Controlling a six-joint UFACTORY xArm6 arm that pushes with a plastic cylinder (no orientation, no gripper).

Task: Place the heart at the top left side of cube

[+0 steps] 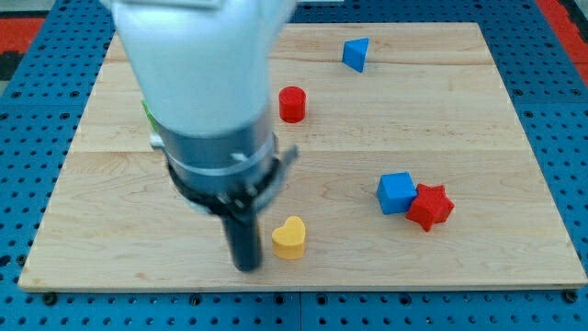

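My tip (248,268) beside yellow heart (289,238), arm hiding board (514,138).

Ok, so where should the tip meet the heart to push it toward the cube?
No grip here, only a push. My tip sits just to the view's left of the yellow heart, slightly lower. The blue cube lies to the view's right and a little higher, touching the red star. So probably press the heart's lower-left flank, driving right and upward, aiming above the cube's left corner.

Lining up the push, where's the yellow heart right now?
The yellow heart block sits near the wooden board's bottom edge, just right of my tip, left of the blue cube.
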